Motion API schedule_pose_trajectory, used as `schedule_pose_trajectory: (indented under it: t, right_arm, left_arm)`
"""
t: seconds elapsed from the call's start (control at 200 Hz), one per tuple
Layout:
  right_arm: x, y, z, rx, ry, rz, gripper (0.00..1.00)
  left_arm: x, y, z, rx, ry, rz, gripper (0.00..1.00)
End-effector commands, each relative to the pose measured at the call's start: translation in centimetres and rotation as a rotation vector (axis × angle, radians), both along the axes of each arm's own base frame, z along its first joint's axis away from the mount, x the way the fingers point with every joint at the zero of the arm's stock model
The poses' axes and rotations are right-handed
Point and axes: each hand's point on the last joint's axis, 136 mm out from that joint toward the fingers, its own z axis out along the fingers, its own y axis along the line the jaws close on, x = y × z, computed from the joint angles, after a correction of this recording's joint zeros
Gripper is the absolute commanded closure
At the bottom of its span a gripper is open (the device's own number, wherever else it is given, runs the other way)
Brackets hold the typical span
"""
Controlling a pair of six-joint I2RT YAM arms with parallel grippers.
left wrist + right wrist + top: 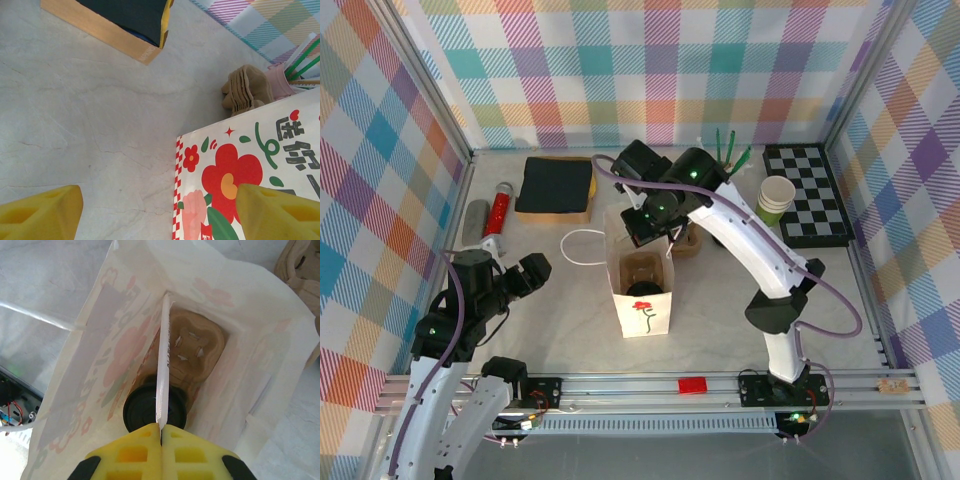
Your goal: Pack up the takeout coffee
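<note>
Sitting in a brown cardboard carrier (192, 347) at the bottom of the white paper bag (100, 340), the takeout coffee (155, 412) shows its black lid. The right gripper (161, 427), pinched tight on a thin white strip (164, 365), hangs over the bag mid-table (550, 310). The left gripper (157, 195) stands wide, near the bag's left side.

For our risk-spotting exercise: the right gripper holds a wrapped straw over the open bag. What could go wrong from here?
The wrapped straw, pinched at one end by the right gripper, could snag the wall of the paper bag and bend.
The open left gripper beside the bag isn't holding it; a push might tip it with the takeout coffee inside.
</note>
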Motion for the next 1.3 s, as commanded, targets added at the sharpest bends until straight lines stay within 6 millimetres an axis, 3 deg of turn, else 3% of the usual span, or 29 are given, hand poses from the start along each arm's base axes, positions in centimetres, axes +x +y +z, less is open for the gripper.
schedule_pose_trajectory:
  t: [0.0, 0.77, 1.29]
  right_arm:
    - [-1.7, -2.7, -1.3, -0.143, 0.067, 0.004, 1.00]
    - [0.1, -1.6, -5.1, -0.246, 0.080, 0.008, 1.00]
    - [1.3, -1.5, -5.2, -0.244, 0.058, -0.005, 0.96]
  left_arm:
    - [-0.1, 0.3, -0.1, 0.006, -0.011, 0.003, 0.20]
    - [0.0, 0.2, -0.2, 0.007, -0.009, 0.001, 0.20]
    - [0.1, 0.1, -0.3, 0.001, -0.006, -0.003, 0.20]
